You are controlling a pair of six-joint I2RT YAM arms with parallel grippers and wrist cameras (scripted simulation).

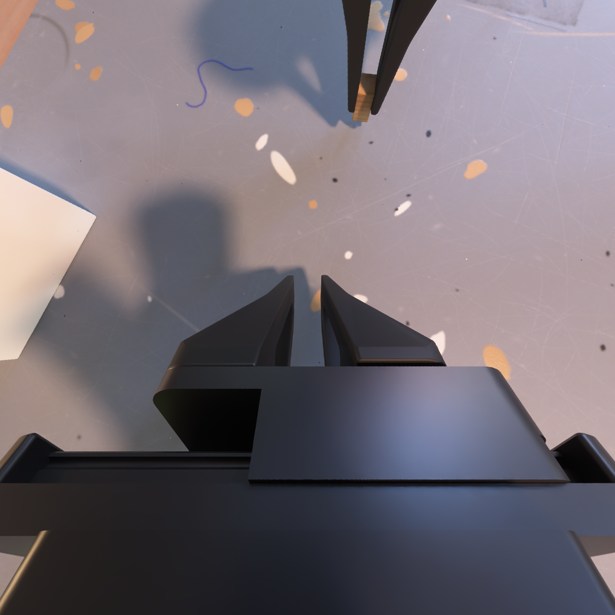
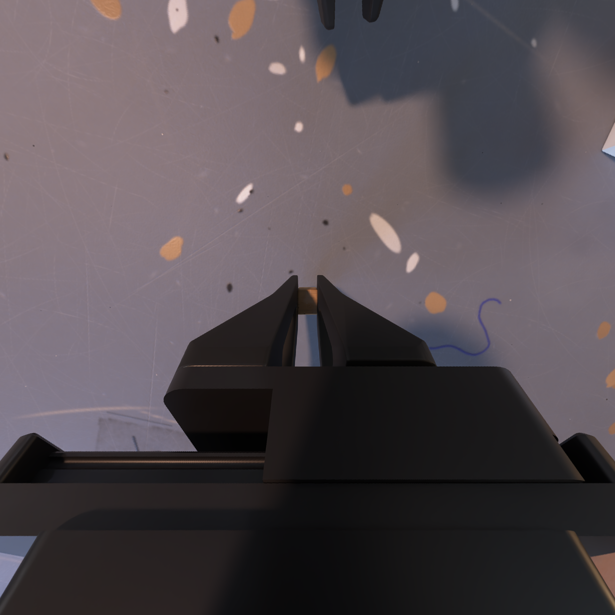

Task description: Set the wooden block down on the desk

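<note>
Grey desk (image 1: 499,233), scratched and spotted with orange and white paint, fills both views. The right gripper (image 2: 307,283) holds the wooden block (image 2: 307,301) between its jaws, close above the desk. The left gripper (image 1: 307,283) is empty, jaws narrow. A white box (image 1: 30,266) lies at the left edge.

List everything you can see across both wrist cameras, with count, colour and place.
Small wooden block: one, light tan, pinched between the right hand's fingers, just above the desk.
White box-like object: one, white, on the desk at the left wrist view's left edge.
Grey speckled desk: one, grey with orange and white flecks and a blue squiggle, beneath everything.
Left hand: one, black, nearly closed, empty.
Right hand: one, black, shut on the block.
</note>
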